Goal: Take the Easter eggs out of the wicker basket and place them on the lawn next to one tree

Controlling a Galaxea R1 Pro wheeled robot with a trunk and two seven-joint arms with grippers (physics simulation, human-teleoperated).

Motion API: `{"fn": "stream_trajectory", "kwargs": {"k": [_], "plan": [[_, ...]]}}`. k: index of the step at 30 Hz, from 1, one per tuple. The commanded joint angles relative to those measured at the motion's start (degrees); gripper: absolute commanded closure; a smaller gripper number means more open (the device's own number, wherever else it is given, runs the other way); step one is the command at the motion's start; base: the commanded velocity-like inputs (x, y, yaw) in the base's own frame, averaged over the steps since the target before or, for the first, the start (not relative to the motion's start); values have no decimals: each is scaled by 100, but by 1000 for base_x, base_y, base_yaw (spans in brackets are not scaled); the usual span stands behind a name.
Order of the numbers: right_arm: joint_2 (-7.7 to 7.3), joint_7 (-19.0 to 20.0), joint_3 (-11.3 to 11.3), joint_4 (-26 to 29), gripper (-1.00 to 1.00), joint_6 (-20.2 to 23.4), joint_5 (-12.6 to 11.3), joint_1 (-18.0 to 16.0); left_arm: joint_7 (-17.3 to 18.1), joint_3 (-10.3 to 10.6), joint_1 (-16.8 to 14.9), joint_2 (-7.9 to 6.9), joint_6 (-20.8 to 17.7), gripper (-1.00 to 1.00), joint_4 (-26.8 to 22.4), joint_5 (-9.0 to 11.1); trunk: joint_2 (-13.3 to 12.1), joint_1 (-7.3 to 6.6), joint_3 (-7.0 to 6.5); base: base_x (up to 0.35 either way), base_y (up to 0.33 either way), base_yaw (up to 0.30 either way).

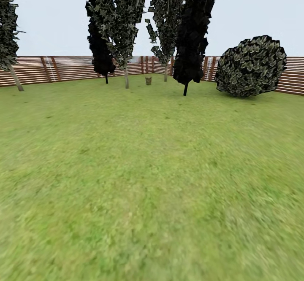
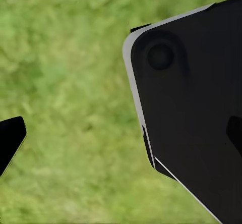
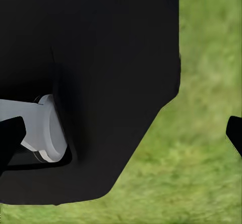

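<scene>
Barely started, by the look of things: wide lawn (image 1: 152,179) ahead, with the wicker basket (image 1: 148,80) tiny and far off near the back fence (image 1: 71,68), standing on the grass between two pale-trunked trees. Too small at that range to tell whether any eggs sit inside; no yellow to be made out anywhere on the grass either, so probably all three still to be lifted out. Nearest candidate for the drop spot: the grey-trunked tree (image 1: 126,72) just beside the basket, with another pale trunk (image 1: 165,73) on its other side; the black-trunked tree (image 1: 185,87) suitable too, the round bush (image 1: 251,66) not. In the left wrist view, a dark fingertip (image 2: 10,139) at one edge and part of another at the opposite edge, well apart, nothing between them but grass, beside a black robot panel (image 2: 196,108); so left gripper spread and empty. Same in the right wrist view: fingertip (image 3: 10,133) at one side, a second at the far edge, wide apart, nothing held, with a black body part (image 3: 101,57) and grass behind. Left to do, judged from this: drive across, reach in, carry each egg to one tree.
</scene>
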State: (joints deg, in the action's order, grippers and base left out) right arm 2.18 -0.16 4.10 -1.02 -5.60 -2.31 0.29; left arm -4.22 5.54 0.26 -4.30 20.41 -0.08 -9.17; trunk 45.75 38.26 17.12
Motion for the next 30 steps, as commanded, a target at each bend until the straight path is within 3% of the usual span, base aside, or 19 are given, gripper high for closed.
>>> {"fn": "stream_trajectory", "kwargs": {"k": [1,30], "plan": [[1,-2,38,-11,-100,-37,-24,-3,-44,44,0,-1,16,-100,-1,-39,3,5,4,340,0,0],[1,-2,38,-12,-100,-37,-24,-3,-44,44,0,-1,16,-100,-1,-36,3,5,4,340,0,0]]}}
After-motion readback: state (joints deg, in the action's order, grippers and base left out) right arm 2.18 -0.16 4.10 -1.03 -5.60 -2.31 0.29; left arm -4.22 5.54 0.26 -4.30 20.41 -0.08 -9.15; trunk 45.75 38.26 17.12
